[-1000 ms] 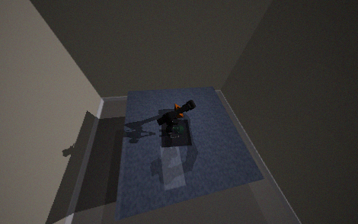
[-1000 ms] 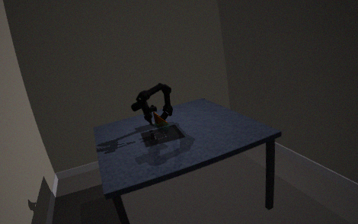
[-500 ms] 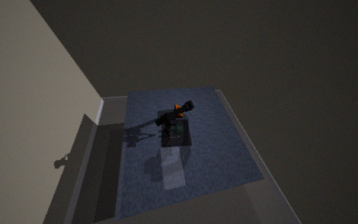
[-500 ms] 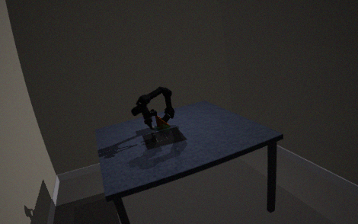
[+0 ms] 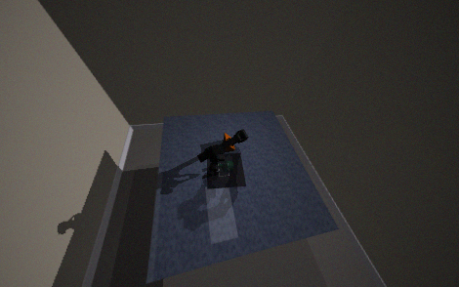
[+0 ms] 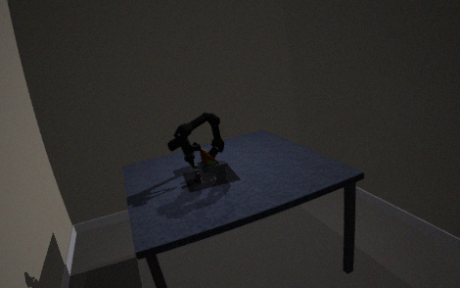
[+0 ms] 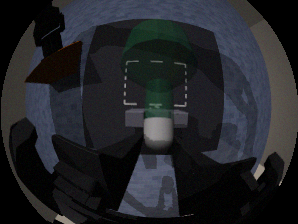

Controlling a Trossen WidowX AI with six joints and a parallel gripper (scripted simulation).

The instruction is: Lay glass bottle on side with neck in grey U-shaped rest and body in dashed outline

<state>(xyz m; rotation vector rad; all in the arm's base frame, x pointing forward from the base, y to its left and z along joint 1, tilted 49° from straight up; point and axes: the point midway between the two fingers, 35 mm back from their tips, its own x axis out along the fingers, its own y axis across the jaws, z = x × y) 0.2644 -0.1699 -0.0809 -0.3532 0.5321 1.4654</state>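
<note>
Glass bottle (image 5: 226, 167) (image 6: 209, 166) (image 7: 159, 42) was in the pincer (image 5: 213, 168) (image 6: 192, 164) (image 7: 158, 137), gripped at its pale-tipped neck end. Wrist view, left to right: dark upright part of the arm (image 5: 222, 148) (image 6: 198, 120) (image 7: 49, 30) at upper left, orange wedge-shaped piece (image 5: 228, 140) (image 6: 207, 158) (image 7: 57, 65) just below it, over the blue desk (image 5: 293, 195) (image 6: 294, 171) (image 7: 37, 95). Next came the dark mat (image 5: 237, 182) (image 6: 230, 175) (image 7: 107, 100), with the dashed outline (image 7: 125, 85) showing on it as broken white lines. Left block of the grey rest (image 7: 132, 118) showed beside the neck, below the outline in view. Green bottle body sat mid-view, wide end at the top, overlapping the outline's far edge and running past it; neck ran down between the rest's two visible sides. Couldn't tell whether the neck touched the rest or the body touched the mat. Pincer was closed on the neck, one dark finger on each side. Right of that: more mat, then desk with shadows across it.
</note>
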